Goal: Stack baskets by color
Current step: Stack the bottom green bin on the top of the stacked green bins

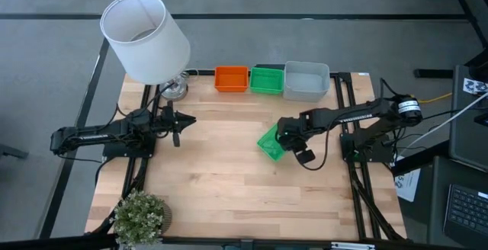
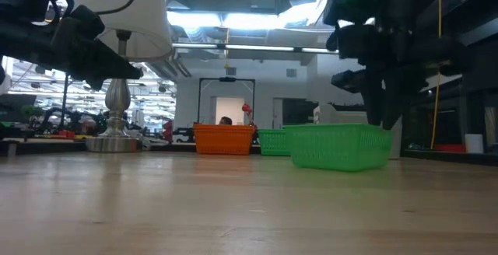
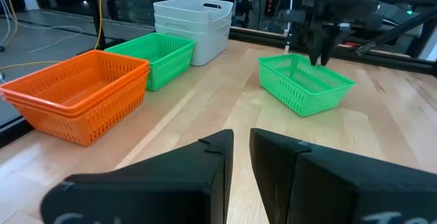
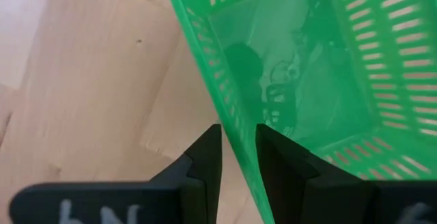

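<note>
A lone green basket [image 1: 269, 142] [image 2: 340, 146] rests by its bottom on the wood, right of the table's middle and turned askew. My right gripper [image 4: 239, 142] [image 1: 282, 145] points steeply down over the basket's right-hand wall [image 4: 229, 108]. It is open, with one finger outside the wall and one inside the basket. At the far edge stand an orange stack [image 1: 231, 78], a green basket [image 1: 267, 79] and a grey-white stack [image 1: 306, 80]. My left gripper [image 3: 242, 142] [image 1: 187, 120] waits level at the table's left, its fingers slightly apart with nothing between them. My right gripper straddles the lone green basket's right-hand wall rim [image 4: 235, 138] from above, one finger on each side. The gap is wider than the rim. Whether a finger touches the wall, I cannot tell.
A white lampshade [image 1: 145, 36] on a metal base stands at the far left corner. A small potted plant [image 1: 141, 216] sits at the near left corner. Bare wood lies between the lone basket and the far row.
</note>
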`<state>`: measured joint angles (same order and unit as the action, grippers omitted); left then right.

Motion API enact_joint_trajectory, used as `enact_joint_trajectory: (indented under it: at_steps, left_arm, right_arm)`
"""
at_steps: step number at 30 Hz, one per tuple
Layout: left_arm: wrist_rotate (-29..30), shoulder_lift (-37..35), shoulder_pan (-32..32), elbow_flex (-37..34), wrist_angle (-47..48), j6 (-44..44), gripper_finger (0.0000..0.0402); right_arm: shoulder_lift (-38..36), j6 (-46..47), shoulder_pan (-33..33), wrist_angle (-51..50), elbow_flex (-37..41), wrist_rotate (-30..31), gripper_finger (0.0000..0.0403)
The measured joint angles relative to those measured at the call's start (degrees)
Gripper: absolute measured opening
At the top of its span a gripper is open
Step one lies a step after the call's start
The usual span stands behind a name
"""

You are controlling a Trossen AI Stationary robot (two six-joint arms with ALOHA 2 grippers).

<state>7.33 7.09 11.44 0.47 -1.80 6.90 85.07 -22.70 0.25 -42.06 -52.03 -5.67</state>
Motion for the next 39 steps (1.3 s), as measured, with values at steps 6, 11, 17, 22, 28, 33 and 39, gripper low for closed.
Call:
enact_joint_trajectory:
  at_steps: [6,11,17,22,28,33,39]
  left_arm:
    - [0.0,0.0,0.0,0.0,0.0,0.0,0.0042]
    - [0.0,0.0,0.0,0.0,0.0,0.0,0.0042]
    - [0.0,0.0,0.0,0.0,0.0,0.0,0.0042]
    - [0.0,0.0,0.0,0.0,0.0,0.0,0.0042]
    - [0.0,0.0,0.0,0.0,0.0,0.0,0.0042]
    - [0.0,0.0,0.0,0.0,0.0,0.0,0.0042]
    - [0.0,0.0,0.0,0.0,0.0,0.0,0.0042]
  right_arm:
    - [3.6,0.0,0.0,1.0,0.0,0.0,0.0092]
    - [7.3,0.0,0.0,2.4,0.0,0.1,0.0092]
    - [8.7,-0.7,0.0,3.6,-0.2,4.3,0.0024]
    - [7.2,-3.5,0.0,1.7,-3.9,8.7,0.0004]
    - [5.8,-12.5,-3.1,3.0,-12.8,19.7,0.0002]
    - [5.8,-19.8,-11.3,16.2,-19.5,20.5,0.0001]
    - [9.6,-21.0,-23.6,23.2,-26.9,9.2,0.0001]
